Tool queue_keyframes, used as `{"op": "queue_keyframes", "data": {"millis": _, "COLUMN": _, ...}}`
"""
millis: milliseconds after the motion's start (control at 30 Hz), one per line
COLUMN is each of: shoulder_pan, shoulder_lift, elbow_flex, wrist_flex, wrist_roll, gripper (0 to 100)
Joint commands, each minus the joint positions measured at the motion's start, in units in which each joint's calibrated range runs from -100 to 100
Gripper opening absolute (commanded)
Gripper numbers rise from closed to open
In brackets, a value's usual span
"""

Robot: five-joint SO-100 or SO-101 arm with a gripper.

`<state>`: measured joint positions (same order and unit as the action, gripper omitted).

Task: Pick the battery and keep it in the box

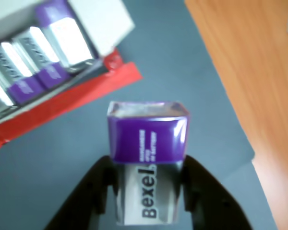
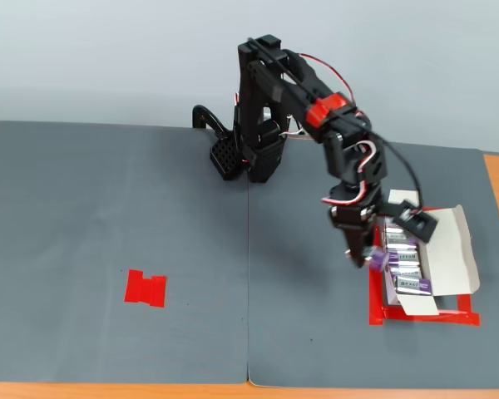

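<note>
My gripper [image 1: 148, 191] is shut on a battery [image 1: 148, 158], silver with a purple band and a dark "Bexel" label; its purple end sticks out past the black fingers [image 1: 204, 191]. In the fixed view the gripper [image 2: 364, 254] holds the battery [image 2: 377, 260] just above the left edge of the white box [image 2: 454, 249]. The box holds several similar purple-silver batteries [image 2: 406, 264], also seen at upper left in the wrist view [image 1: 43, 57]. The box's white flap [image 1: 103, 21] shows in the wrist view.
Red tape [image 2: 424, 317] outlines the box on the grey mat; it also shows in the wrist view [image 1: 62, 103]. A flat red tape patch [image 2: 145, 288] lies at the mat's left. Bare wooden table [image 1: 259, 72] shows beyond the mat. The arm's base [image 2: 249, 150] stands at the back.
</note>
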<state>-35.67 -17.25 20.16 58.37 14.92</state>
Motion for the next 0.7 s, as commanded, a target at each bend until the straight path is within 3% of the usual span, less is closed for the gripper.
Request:
{"op": "queue_keyframes", "data": {"millis": 0, "shoulder_pan": -4.7, "shoulder_lift": -2.0, "elbow_flex": -1.1, "wrist_flex": -0.3, "wrist_roll": -0.2, "gripper": 7}}
{"op": "queue_keyframes", "data": {"millis": 667, "shoulder_pan": -14.7, "shoulder_lift": 19.0, "elbow_flex": -17.9, "wrist_flex": -0.4, "wrist_roll": -0.2, "gripper": 7}}
